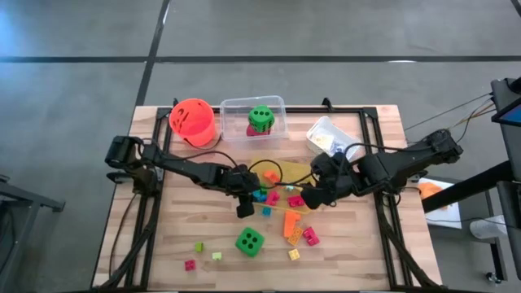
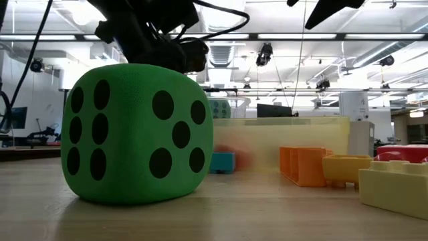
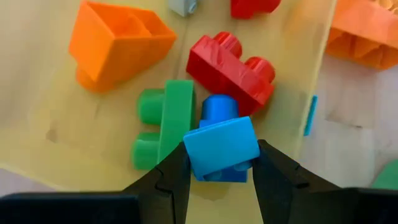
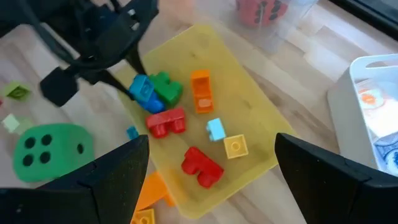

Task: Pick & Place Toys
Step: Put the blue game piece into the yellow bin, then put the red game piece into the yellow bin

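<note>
Blue plastic, hard and hollow by the look of it, is what the left gripper [image 3: 217,171] has between its fingers: a small blue block [image 3: 221,147] clamped on two opposite flat sides, held over the yellow tray [image 4: 249,134] just beside a green block [image 3: 163,122] and a red block [image 3: 230,64]. Such a block should be light and stiff, so the grip need not be hard, but its smooth faces could slip or twist; the flat walls are the right place to hold, not the studs. An orange block [image 3: 115,40] lies farther off on the same tray. The right gripper [image 4: 211,177] hangs above the tray's other side with its fingers wide apart, holding nothing. On the counter [image 1: 350,244], the green die [image 1: 250,242] looks soft and bulky, probably needing a full-width grasp across opposite faces.
</note>
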Action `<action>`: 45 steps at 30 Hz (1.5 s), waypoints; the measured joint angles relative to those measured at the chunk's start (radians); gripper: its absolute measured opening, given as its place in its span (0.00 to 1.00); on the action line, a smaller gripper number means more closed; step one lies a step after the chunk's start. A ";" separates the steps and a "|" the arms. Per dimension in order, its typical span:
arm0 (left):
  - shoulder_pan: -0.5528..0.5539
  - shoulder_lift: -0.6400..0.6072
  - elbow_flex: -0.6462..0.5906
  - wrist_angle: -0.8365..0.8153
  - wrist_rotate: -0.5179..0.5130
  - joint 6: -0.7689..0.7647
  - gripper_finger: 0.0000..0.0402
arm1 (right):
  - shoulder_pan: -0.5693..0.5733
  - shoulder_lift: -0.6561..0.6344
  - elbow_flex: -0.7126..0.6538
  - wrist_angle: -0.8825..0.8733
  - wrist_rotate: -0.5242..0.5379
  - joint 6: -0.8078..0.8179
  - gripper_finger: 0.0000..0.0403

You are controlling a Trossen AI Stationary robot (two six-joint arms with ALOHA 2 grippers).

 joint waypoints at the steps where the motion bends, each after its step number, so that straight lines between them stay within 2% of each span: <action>1: 0.000 0.000 -0.002 0.000 0.000 0.000 0.32 | 0.007 0.000 0.000 -0.001 0.001 0.005 0.85; 22: 0.000 0.005 -0.005 0.018 0.003 -0.006 0.33 | 0.031 0.002 -0.016 -0.004 0.000 0.028 0.85; 36: 0.002 0.004 0.007 0.016 0.007 -0.046 0.77 | 0.044 0.002 -0.024 -0.003 -0.002 0.056 0.85; 40: 0.005 0.000 0.040 -0.008 0.007 -0.069 0.85 | 0.077 0.001 -0.065 -0.005 0.005 0.098 0.85; 45: 0.005 -0.028 0.074 -0.027 0.006 -0.079 0.89 | 0.170 0.002 -0.125 -0.003 -0.078 0.266 0.85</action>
